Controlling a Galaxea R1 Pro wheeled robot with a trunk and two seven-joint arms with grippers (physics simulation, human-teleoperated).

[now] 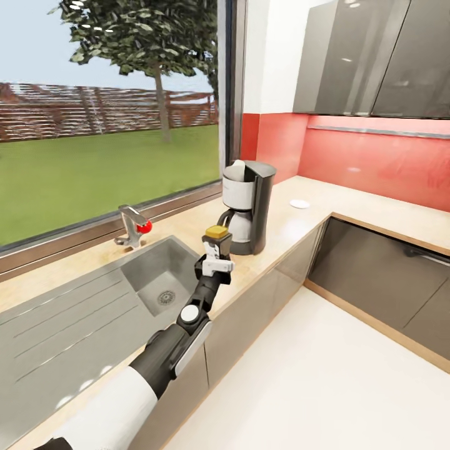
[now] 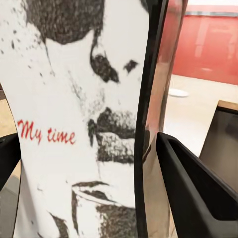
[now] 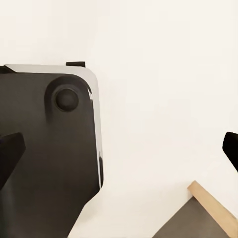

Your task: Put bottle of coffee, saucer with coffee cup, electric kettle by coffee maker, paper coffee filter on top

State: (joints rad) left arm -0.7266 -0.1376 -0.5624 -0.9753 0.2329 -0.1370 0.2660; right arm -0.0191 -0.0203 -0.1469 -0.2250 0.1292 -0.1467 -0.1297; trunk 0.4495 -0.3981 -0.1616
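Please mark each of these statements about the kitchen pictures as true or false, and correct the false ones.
1. The left gripper holds the bottle of coffee. True.
2. The coffee maker stands on the kitchen countertop. True.
3. The saucer lies in the sink. False: it lies on the countertop beyond the coffee maker.
4. The bottle's lid is red. False: yellow.
5. A coffee cup sits on the saucer. False: the saucer is bare.

The head camera looks down from high up over the left arm, across the countertop (image 1: 294, 219) toward the window and red wall. The left wrist camera sits very close to the bottle of coffee (image 2: 84, 119), facing that same red wall and countertop. The right wrist camera looks straight down at the pale floor (image 3: 163, 99).
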